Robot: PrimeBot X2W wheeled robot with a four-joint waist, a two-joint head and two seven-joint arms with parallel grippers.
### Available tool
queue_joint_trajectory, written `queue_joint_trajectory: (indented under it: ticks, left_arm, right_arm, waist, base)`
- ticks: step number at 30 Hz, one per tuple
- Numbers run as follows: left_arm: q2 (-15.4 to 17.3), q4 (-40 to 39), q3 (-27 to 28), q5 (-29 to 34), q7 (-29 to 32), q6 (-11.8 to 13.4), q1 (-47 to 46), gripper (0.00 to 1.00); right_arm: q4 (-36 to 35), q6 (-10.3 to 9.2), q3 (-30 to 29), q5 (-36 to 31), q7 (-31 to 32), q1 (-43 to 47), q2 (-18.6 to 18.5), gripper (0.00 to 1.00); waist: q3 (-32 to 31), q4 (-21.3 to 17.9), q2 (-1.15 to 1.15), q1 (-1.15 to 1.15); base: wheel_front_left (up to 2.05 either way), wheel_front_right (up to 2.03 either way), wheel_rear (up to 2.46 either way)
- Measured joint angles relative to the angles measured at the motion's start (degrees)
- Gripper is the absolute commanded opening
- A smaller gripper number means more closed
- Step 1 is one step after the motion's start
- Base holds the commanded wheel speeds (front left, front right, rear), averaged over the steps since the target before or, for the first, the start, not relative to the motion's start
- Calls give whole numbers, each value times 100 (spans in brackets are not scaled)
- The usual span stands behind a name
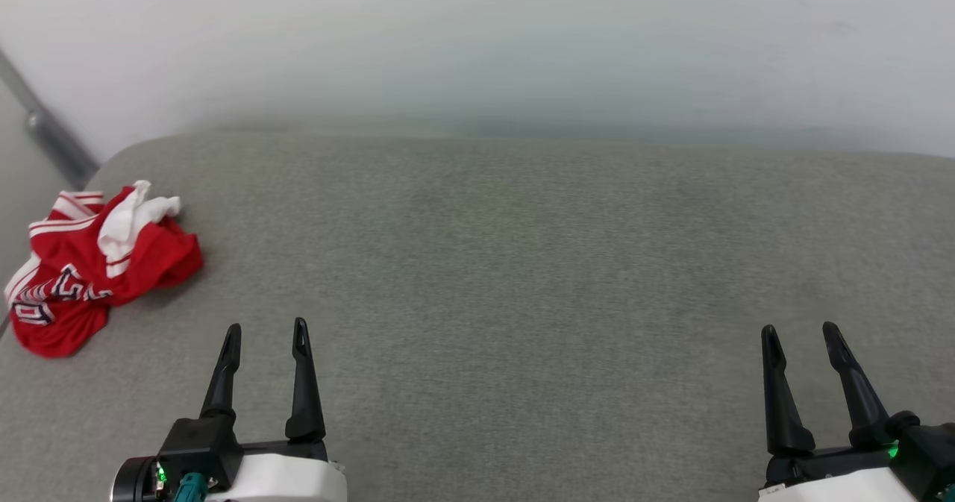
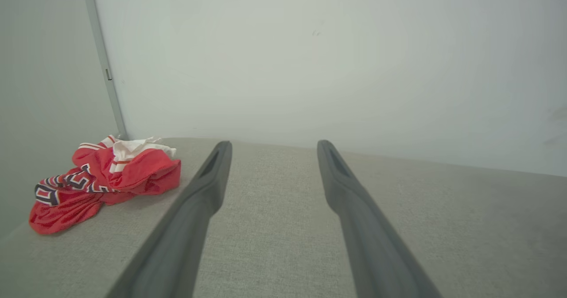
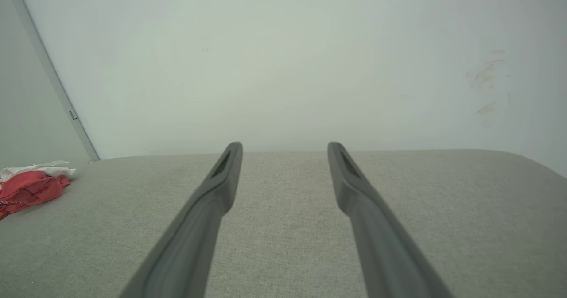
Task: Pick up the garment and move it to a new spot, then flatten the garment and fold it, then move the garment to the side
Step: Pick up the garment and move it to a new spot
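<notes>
Grey fabric surface (image 1: 522, 278) backed by pale wall (image 1: 477, 39). Crumpled red jersey (image 1: 89, 271) found at far-left edge (lettering partly shown), well apart from grippers. Left gripper (image 1: 266, 328), right gripper (image 1: 800, 330): jaws spread, nothing held. Risk judged: jersey nudged off edge by sideways approach. Metal rail (image 1: 52, 140) close behind; reach unobstructed.

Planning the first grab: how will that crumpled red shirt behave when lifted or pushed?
The garment lies in a crumpled heap, so it is likely floppy and would drape. Thin folds suggest it is light; pushed, it may bunch up.
</notes>
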Motion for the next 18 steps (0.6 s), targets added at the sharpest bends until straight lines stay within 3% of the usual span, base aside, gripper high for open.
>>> queue_joint_trajectory:
  ticks: [18]
  left_arm:
    - [0, 15, 177, -65, -1, 71, -16, 100]
  right_arm:
    - [-47, 0, 46, -62, 0, 14, 0, 100]
  waist:
    - [81, 1479, 0, 0]
  base:
    - [0, 0, 0]
